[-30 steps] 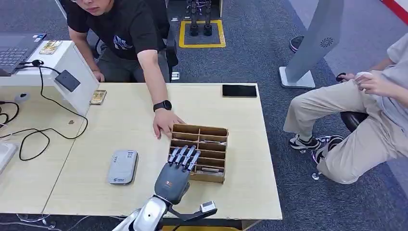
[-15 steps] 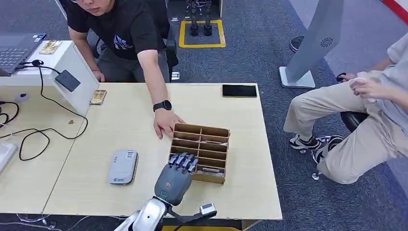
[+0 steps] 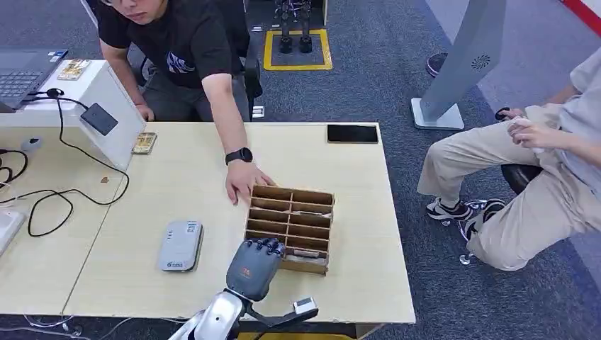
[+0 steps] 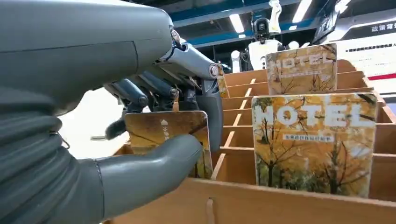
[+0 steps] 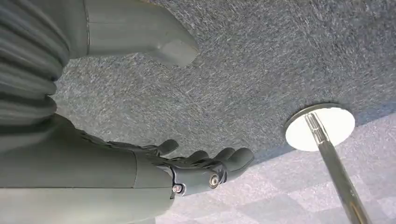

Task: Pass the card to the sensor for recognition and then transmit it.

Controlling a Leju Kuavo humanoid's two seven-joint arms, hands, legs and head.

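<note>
The wooden card box (image 3: 306,267) with several slots stands on the table, right of centre. My left hand (image 3: 252,268) is at its near left corner with the fingers curled down into it. In the left wrist view my left hand (image 4: 93,93) pinches an orange hotel card (image 4: 161,133) between thumb and fingers, the card still standing in its slot. Two more HOTEL cards (image 4: 315,142) stand upright in slots of the box (image 4: 280,205). A grey card reader (image 3: 180,245) lies flat on the table, left of the box. My right hand (image 5: 140,163) hangs over the carpet, fingers apart, holding nothing.
A person in black reaches across the table, a hand (image 3: 243,180) resting at the box's far left corner. A black reader (image 3: 99,118) on a slanted white stand, cables (image 3: 64,195) and a laptop (image 3: 25,71) lie left. A phone (image 3: 352,133) is at the far edge. Someone sits right.
My left hand's fingers, stretched over the box a second ago, have curled down at its near edge. The box has shifted slightly to the left.
</note>
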